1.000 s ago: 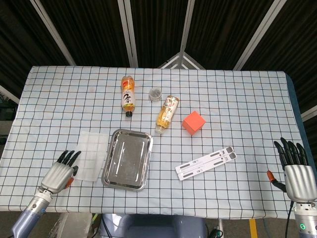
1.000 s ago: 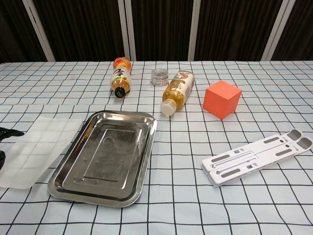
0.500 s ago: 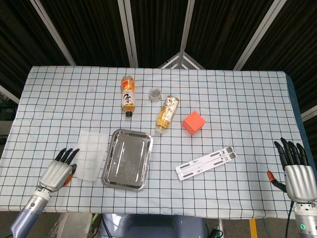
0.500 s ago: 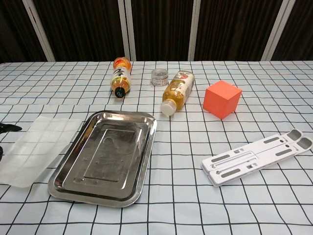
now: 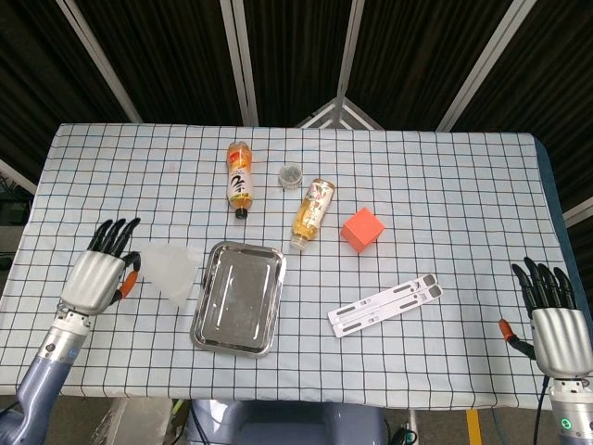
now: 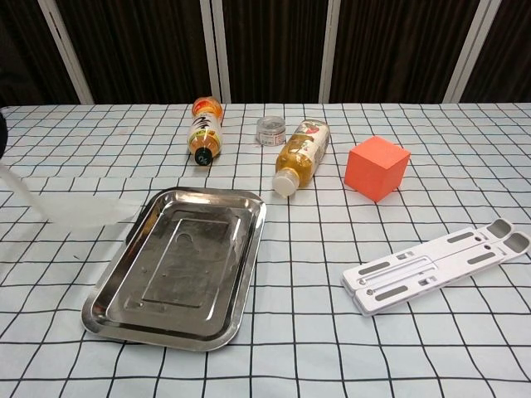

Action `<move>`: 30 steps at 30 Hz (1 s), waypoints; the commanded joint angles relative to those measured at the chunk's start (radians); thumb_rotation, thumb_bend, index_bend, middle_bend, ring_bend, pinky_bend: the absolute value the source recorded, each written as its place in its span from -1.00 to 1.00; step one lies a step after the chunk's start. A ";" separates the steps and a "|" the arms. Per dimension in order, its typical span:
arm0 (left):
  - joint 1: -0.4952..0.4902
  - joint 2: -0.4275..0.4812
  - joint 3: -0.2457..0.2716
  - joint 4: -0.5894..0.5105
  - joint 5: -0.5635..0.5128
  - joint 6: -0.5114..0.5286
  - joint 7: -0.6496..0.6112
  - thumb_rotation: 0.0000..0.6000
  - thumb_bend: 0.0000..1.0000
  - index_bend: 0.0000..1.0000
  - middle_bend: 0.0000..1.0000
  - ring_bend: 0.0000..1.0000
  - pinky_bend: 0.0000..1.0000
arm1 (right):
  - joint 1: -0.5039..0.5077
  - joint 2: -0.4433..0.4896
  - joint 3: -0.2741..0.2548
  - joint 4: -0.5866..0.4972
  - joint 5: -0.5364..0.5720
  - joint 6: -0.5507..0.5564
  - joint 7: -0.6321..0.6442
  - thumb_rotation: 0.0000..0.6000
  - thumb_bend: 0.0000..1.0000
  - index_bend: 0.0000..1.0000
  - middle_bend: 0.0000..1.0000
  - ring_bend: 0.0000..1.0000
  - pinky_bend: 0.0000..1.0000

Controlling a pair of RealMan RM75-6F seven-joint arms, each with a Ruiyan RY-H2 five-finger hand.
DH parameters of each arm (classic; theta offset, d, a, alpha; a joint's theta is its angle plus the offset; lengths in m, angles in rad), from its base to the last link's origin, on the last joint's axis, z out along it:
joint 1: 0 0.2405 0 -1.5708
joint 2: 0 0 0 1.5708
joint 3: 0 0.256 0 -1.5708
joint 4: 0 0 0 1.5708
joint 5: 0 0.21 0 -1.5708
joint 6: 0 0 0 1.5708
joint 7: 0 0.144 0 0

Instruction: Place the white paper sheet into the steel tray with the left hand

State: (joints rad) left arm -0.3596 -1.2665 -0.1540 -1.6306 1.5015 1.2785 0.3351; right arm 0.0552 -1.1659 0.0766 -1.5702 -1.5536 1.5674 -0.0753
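Slippage worries me: my left hand pinches only an edge of the white paper sheet, drooping just left of the steel tray, so it could drag the rim and fold.

Tablecloth was patterned white with black grid lines. Paper sheet was seen translucent white, grid showing faintly through. Tray was finished in bare silver steel, mirror-like. Cube, at 2 o'clock of tray, was coloured orange-red. Two bottles were filled amber, labels printed orange and white. Jar was clear. Folding stand was white with grey slots. Left hand and right hand were cased silver-grey, fingers black, orange accent at thumb.
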 commanded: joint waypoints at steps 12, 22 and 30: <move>-0.190 -0.050 -0.152 -0.245 -0.026 -0.002 0.191 1.00 0.06 0.16 -0.96 -1.00 -1.00 | 0.000 0.001 0.000 0.005 0.000 0.000 0.006 1.00 -0.34 -1.00 -1.00 -1.00 -1.00; -0.162 -0.159 0.014 -0.191 0.006 -0.014 0.247 1.00 0.06 0.16 -0.95 -1.00 -1.00 | -0.003 0.004 -0.001 0.003 -0.001 0.004 0.012 1.00 -0.34 -1.00 -1.00 -1.00 -1.00; -0.131 -0.196 0.128 -0.079 0.023 -0.056 0.197 1.00 0.05 0.13 -0.95 -1.00 -1.00 | -0.001 0.003 -0.001 0.004 -0.003 0.002 0.005 1.00 -0.34 -1.00 -1.00 -1.00 -1.00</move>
State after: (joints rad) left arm -0.4960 -1.4527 -0.0408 -1.7256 1.5179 1.2359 0.5434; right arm 0.0538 -1.1632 0.0755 -1.5664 -1.5563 1.5696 -0.0700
